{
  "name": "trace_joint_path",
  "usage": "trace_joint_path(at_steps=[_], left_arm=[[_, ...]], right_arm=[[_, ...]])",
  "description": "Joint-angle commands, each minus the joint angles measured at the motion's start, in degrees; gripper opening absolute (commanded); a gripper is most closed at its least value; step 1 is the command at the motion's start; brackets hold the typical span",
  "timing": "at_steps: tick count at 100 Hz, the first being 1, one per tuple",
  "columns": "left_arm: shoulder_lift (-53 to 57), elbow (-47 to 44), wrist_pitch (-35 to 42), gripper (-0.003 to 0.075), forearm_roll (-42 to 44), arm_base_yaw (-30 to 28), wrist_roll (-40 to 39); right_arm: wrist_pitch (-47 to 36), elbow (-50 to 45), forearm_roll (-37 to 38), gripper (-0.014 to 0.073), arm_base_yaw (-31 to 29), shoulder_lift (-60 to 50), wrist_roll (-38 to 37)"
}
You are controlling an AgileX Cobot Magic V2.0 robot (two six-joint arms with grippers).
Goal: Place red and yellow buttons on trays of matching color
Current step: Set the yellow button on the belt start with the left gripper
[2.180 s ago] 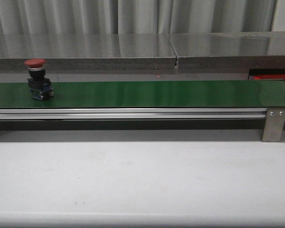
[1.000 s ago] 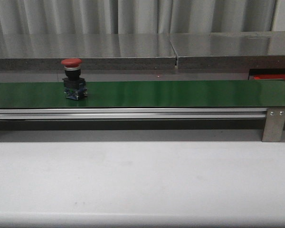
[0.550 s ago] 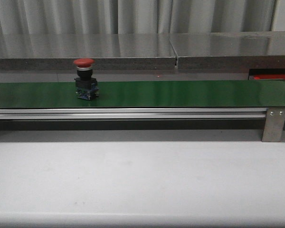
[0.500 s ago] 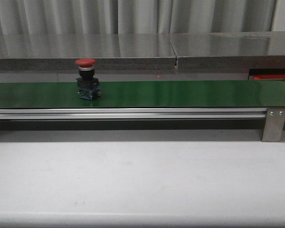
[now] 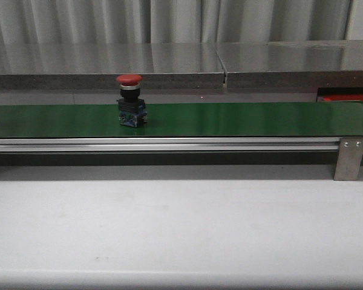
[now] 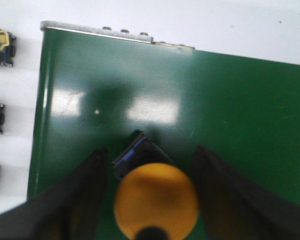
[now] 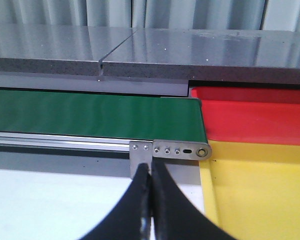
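A red button (image 5: 129,99) with a black and blue base stands upright on the green conveyor belt (image 5: 230,118), left of the middle. In the left wrist view a yellow button (image 6: 155,201) stands on the belt (image 6: 240,110) near its end, between the fingers of my left gripper (image 6: 150,151). That gripper is open, with a gap on each side of the cap. My right gripper (image 7: 151,167) is shut and empty, near the belt's other end. Beside that end lie the red tray (image 7: 255,120) and the yellow tray (image 7: 260,185).
A grey steel counter (image 5: 181,60) runs behind the belt, and the white table (image 5: 181,229) lies in front. A corner of the red tray (image 5: 346,98) shows at the far right. Other button parts (image 6: 0,46) lie on the table off the belt's end.
The red button has travelled rightward along the belt, from the far left to left of the middle. Nothing else in the front view has moved.
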State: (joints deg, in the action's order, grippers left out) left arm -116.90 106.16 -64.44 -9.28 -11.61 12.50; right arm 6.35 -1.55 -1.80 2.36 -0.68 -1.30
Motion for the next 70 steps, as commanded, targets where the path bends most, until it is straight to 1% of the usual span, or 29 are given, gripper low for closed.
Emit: trace_joint_path(at_steps=[1,2,5,9,26,45,57,70], left_arm=[[3.38,1.82,0.64,0.0611,-0.71,0.13,0.13],[3.37,1.82,0.64,0.0636,-0.71,0.13,0.13],[3.73,1.91,0.64,0.0675,-0.71,0.25,0.13],[4.25,1.91,0.76,0.0706,-0.71,0.32,0.13],[9.39,1.91,1.42,0.0658,-0.79,1.47,0.13],[17.90,0.58,2.06,0.0657,-0.79,5.14,0.13],[25.54,-5.08,6.20,0.0655,-0.79,8.25,0.13],[35.90,-17.78,14.48,0.0651,-0.79,11.75,0.03]], right_arm=[[-4.55,1.11,0.41,-0.0118,0.15,-0.96,0.00],[-4.55,1.11,0.41,-0.0118,0.15,-0.96,0.00],[-4.55,1.11,0.41,-0.0118,0.15,-0.96,0.00],[-4.55,1.11,0.41,-0.0118,0.15,-0.96,0.00],[-4.55,1.11,0.41,-0.0118,0.15,-0.96,0.00],[-4.55,1.11,0.41,-0.0118,0.15,-0.96,0.00],[-4.55,1.11,0.41,-0.0118,0.15,-0.96,0.00],[-4.71,1.11,0.41,-0.0118,0.15,-0.96,0.00]])
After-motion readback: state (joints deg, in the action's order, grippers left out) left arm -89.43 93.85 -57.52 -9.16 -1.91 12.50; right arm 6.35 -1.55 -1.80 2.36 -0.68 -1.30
